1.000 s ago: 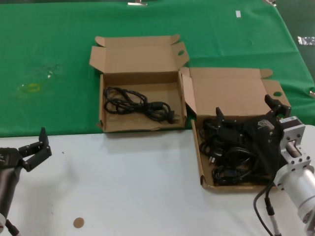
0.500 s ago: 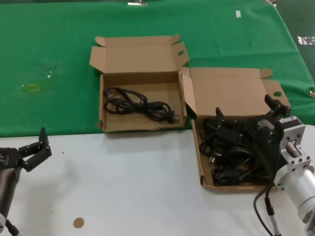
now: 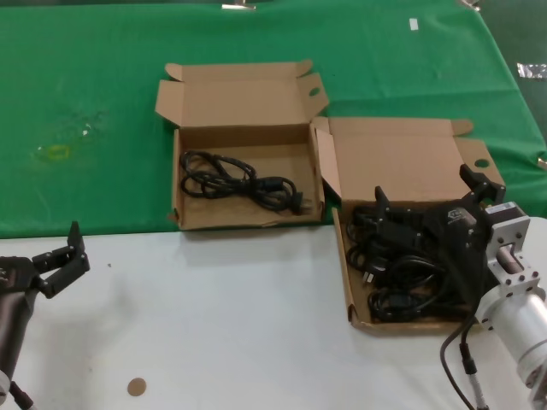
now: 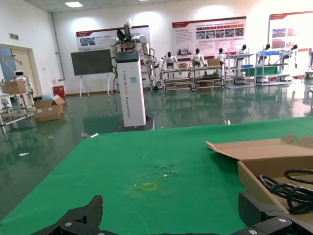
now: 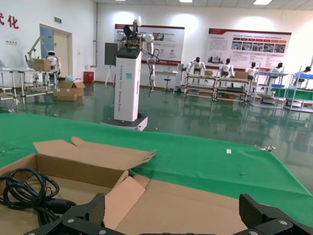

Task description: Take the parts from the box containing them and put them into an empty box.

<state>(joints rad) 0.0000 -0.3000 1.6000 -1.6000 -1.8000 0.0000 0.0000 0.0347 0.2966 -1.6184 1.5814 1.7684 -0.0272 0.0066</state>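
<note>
- Right gripper (image 3: 423,201) low over the cords (image 3: 402,265) heaped in the near box (image 3: 352,282), jaws apart.
- Best close on one bundle only, lift straight up.
- Left gripper (image 3: 60,256) idle over the table (image 3: 239,325), jaws apart.
- Far box (image 3: 178,201) already holds one cord.

Black cords (image 5: 29,193) in cardboard box (image 5: 93,164) (fingers (image 5: 83,215) spread wide)

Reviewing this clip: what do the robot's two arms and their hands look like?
Both hands are black with slim, angular two-finger claws. The right hand sits on a black housing bearing a small pale logo, behind it a silver ribbed metal wrist and a black cable looping below. The left hand joins a dark grey rounded forearm.
</note>
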